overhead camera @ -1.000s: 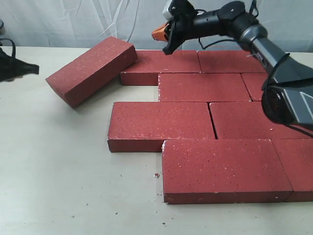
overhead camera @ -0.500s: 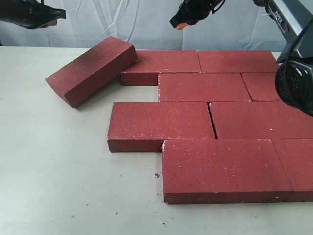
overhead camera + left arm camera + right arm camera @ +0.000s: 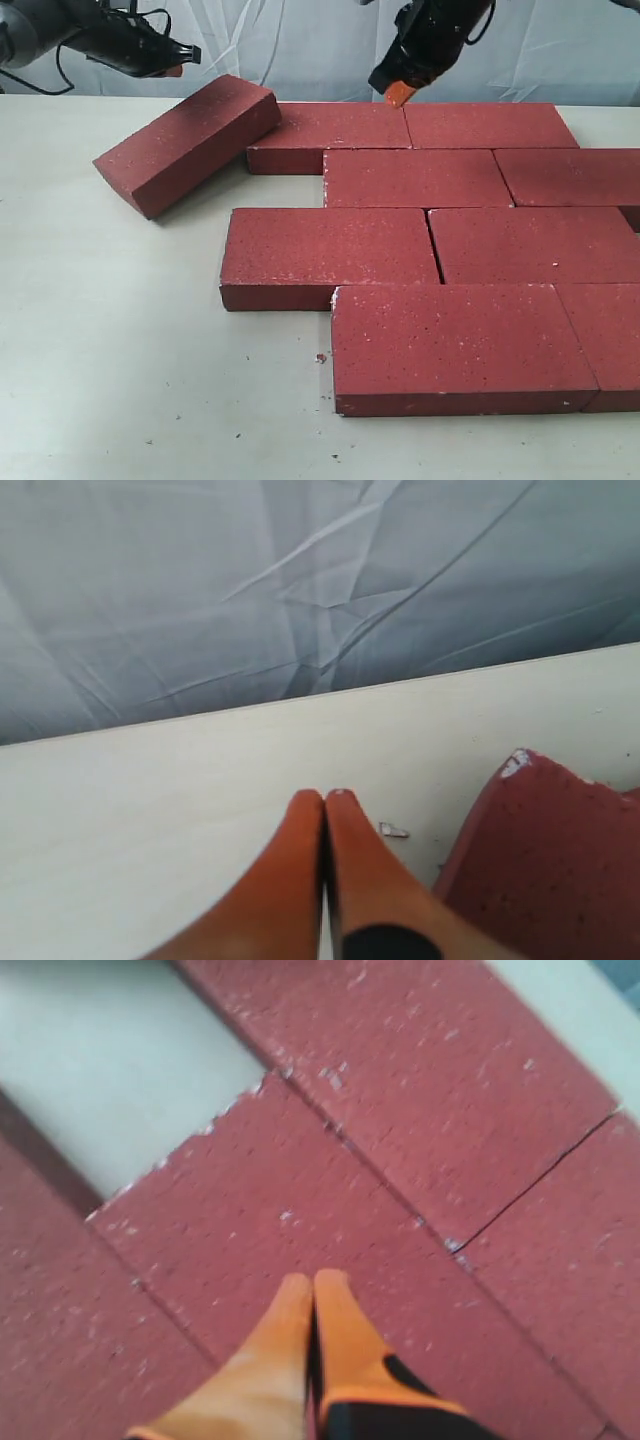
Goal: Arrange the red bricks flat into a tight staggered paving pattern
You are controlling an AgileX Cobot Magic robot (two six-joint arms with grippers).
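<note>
Exterior view: eight red bricks (image 3: 420,245) lie flat in four staggered rows with mostly tight joints. A ninth, the stray brick (image 3: 188,145), sits skewed at the far left, touching the back row's end. The left gripper (image 3: 172,64) hovers beyond it and the right gripper (image 3: 398,93) hangs above the back row.

Left wrist view: the tips are pressed together and hold nothing, beside the stray brick's chipped corner.

Right wrist view: the tips are likewise closed and empty over laid bricks.

The paving looks nearly finished, with only the stray brick left to square up and seat.
</note>
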